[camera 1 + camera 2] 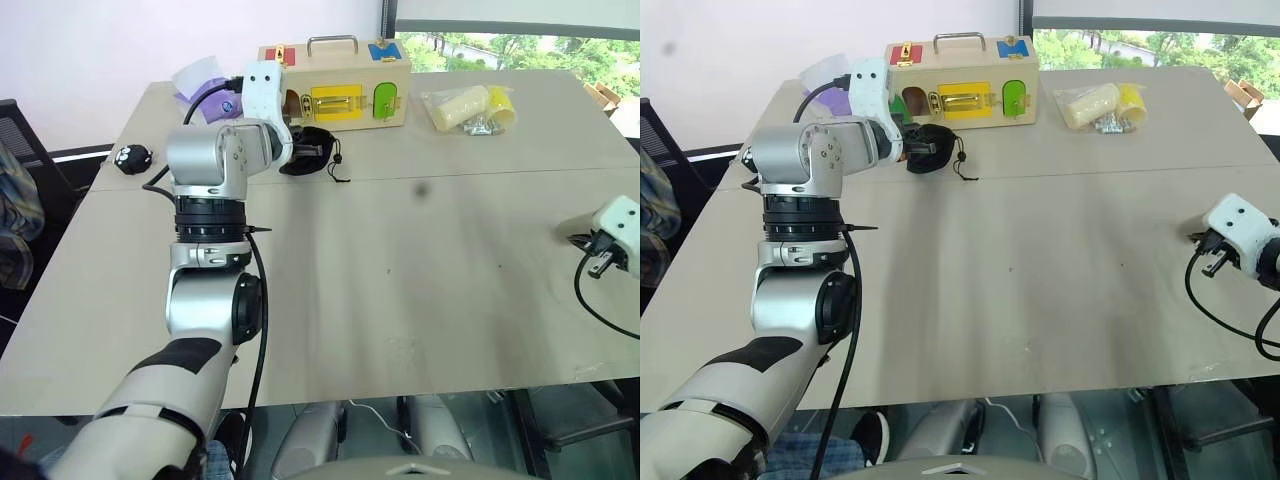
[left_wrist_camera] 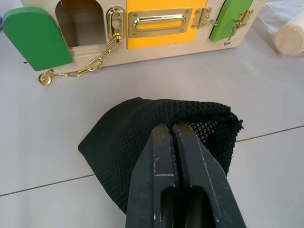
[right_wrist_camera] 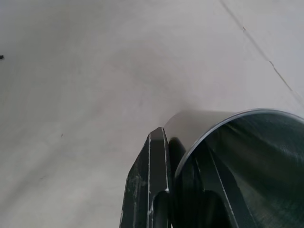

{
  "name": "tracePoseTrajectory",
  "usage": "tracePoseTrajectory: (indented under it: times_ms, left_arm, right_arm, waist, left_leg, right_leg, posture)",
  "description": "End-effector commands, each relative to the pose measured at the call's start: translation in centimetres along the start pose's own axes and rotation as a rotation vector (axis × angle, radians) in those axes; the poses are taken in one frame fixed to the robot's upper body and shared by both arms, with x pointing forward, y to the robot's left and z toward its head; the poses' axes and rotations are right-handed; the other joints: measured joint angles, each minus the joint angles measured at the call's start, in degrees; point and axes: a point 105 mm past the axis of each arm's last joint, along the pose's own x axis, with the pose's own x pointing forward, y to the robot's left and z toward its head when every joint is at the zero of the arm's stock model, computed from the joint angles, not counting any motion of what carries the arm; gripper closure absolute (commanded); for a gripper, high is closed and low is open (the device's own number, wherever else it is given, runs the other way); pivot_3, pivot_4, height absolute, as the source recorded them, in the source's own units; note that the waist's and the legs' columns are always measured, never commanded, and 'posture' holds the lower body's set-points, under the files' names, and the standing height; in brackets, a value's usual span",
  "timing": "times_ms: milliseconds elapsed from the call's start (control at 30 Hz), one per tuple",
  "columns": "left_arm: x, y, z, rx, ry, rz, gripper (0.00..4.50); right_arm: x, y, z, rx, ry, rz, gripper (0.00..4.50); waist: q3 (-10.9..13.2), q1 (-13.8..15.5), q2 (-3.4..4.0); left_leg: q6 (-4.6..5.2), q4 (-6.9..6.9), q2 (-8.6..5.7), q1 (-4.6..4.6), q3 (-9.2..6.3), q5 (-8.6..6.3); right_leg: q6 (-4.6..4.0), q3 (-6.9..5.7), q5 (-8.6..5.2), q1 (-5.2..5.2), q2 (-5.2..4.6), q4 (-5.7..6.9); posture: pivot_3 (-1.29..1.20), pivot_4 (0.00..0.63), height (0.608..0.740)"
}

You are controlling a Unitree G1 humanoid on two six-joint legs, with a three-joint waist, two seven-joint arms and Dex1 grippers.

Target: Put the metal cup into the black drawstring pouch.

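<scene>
Steel cup [image 3: 247, 166] wall pinched in my right gripper [image 3: 183, 190]; left gripper [image 2: 175, 156] clamps the pouch [image 2: 123, 147]. Next, I carry cup to the mouth.

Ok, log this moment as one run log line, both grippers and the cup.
left gripper: shut on black drawstring pouch | right gripper: shut on metal cup rim | cup not yet in pouch

Black mesh pouch [image 2: 156, 137], steel cup [image 3: 247, 166]
</scene>
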Motion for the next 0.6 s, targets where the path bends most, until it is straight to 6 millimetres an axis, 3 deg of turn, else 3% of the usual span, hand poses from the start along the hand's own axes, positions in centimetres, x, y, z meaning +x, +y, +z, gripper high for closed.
tracePoseTrajectory:
  times_ms: [33, 167, 367, 467, 600]
  left_arm:
    - [-0.5, -0.4, 0.9, -0.013, -0.034, -0.017, 4.50]
    - [-0.3, -2.0, 0.5, -0.070, -0.002, -0.090, 4.50]
    - [-0.4, -5.0, -0.2, -0.157, 0.008, -0.264, 4.50]
    - [-0.8, -6.0, -0.1, -0.206, 0.011, -0.335, 4.50]
    - [-1.3, -6.9, 0.1, -0.247, 0.008, -0.408, 4.50]
  right_arm:
    - [-0.7, 0.3, 6.8, -0.051, -0.215, 0.013, 4.43]
    - [0.1, 5.2, 14.5, 0.033, -0.505, 0.162, 4.43]
    - [1.2, 10.6, 22.5, 0.183, -0.807, 0.237, 4.43]
    - [1.6, 11.2, 24.5, 0.214, -0.854, 0.229, 4.43]
    - [2.3, 12.2, 25.1, 0.203, -0.858, 0.236, 4.43]
  waist:
    - [0.0, -0.3, 0.00]
    - [0.0, -0.3, -0.01]
    - [0.0, 0.1, -0.03]
    - [0.0, 0.1, -0.02]
    - [0.0, 0.0, -0.01]
  left_leg:
    - [0.00, 0.00, 0.01, 0.00, 0.01, 0.00]
    - [-0.01, 0.02, 0.05, 0.01, 0.00, 0.00]
    - [-0.01, 0.11, -0.02, -0.12, -0.16, 0.00]
    - [0.00, 0.23, -0.14, -0.22, -0.26, 0.01]
    - [0.00, 0.36, -0.15, -0.29, -0.38, 0.00]
  right_leg:
    - [0.00, 0.03, 0.00, 0.00, -0.04, 0.00]
    - [0.00, 0.02, 0.00, 0.00, -0.06, 0.04]
    - [0.00, -0.16, 0.01, -0.04, -0.19, 0.00]
    - [0.01, -0.27, 0.01, -0.08, -0.29, 0.01]
    - [0.01, -0.41, 0.01, -0.07, -0.28, 0.03]
  posture:
    - [0.00, 0.150, 0.710]
    - [0.00, 0.150, 0.710]
    - [0.00, 0.150, 0.710]
    - [0.00, 0.150, 0.710]
    - [0.00, 0.150, 0.710]
